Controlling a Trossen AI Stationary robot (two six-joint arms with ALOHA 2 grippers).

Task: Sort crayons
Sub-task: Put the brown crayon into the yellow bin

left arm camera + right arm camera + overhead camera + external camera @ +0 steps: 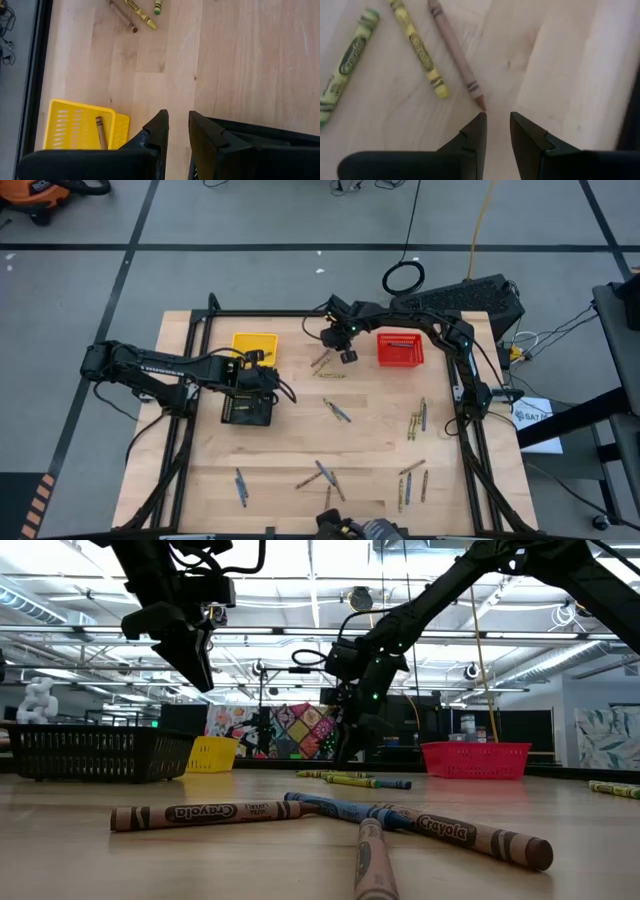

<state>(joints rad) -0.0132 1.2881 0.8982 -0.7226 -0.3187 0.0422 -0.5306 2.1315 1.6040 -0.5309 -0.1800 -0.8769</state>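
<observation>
Crayons lie scattered flat on the wooden table [370,440]. A brown crayon [456,52] and two yellow-green crayons [417,47] lie just ahead of my right gripper [497,122], which hovers over the far middle [346,356], open by a narrow gap with nothing between its fingers. My left gripper [178,125] hangs above the right end of the black basket [247,412], also open by a narrow gap and without a load. One brown crayon [99,132] lies inside the yellow basket [65,125]. More crayons [200,813] lie near the table's near edge.
The red basket [400,348] stands at the far right and the yellow basket [254,345] at the far left, next to the black one. Loose crayons lie mid-table [337,411], at the right [416,420] and along the near edge [322,475]. A black frame [470,430] rims the table.
</observation>
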